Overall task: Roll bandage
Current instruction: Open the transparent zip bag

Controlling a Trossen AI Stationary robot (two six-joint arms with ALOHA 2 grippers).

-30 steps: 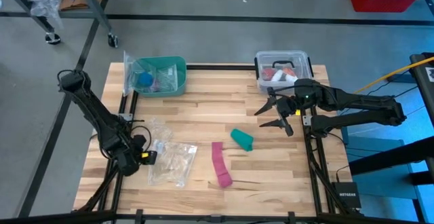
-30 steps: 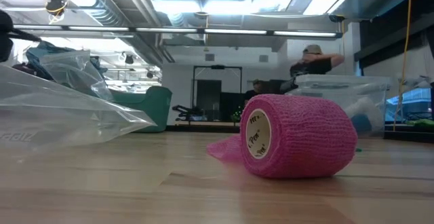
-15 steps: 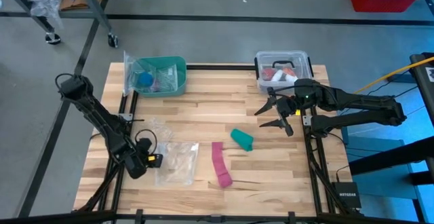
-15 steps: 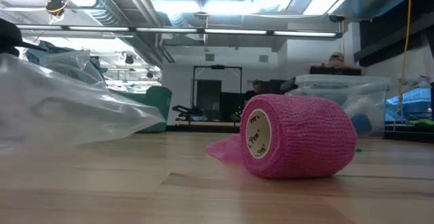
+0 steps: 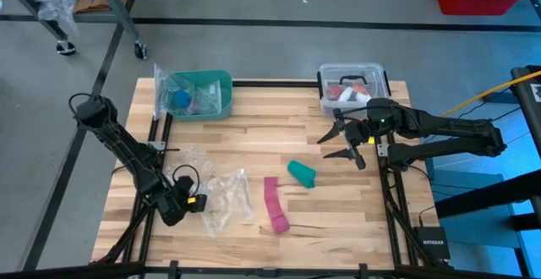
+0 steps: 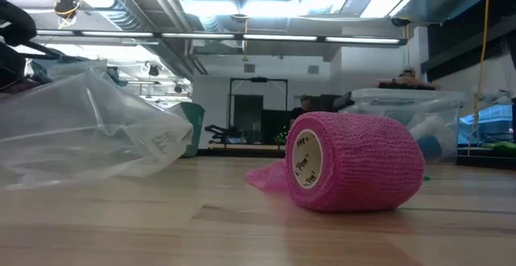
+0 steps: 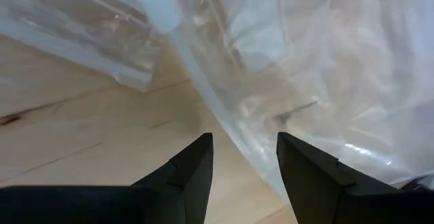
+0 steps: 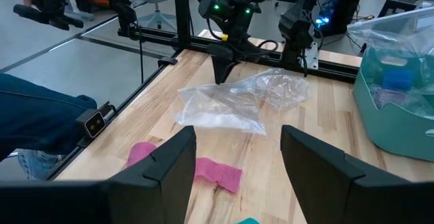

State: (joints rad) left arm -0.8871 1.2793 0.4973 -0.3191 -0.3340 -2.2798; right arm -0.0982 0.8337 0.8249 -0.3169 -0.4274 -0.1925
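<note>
Down at the near left of the wooden table (image 5: 254, 135), the left gripper (image 5: 196, 201) is seen low over the surface, its two dark fingers (image 7: 192, 170) parted with a clear gap between them. A clear plastic bag (image 5: 224, 199) is met right at the tips: in the left wrist view the crumpled film (image 7: 291, 68) is draped across and past the fingers, and bare wood is seen through the gap. Whether the film is actually pinched cannot be told; nothing solid is seen held between the fingers.

Over on the far right side, the right gripper (image 5: 342, 141) is held above the table, jaws spread wide and nothing carried. It is kept well apart from the bag, just in front of a clear lidded box (image 5: 352, 86).

The bandage (image 5: 301, 172), a short teal-green roll, is found lying on the wood near the middle of the table, between the two grippers and nearer the right one, touched by neither. Just beside it, toward the near edge, a pink strip (image 5: 275, 204) is laid out, partly rolled; in the low view its roll (image 6: 355, 163) is seen side-on with a loose tail on the wood. A teal bin (image 5: 203, 94) with a bag inside is stood at the far left corner.
</note>
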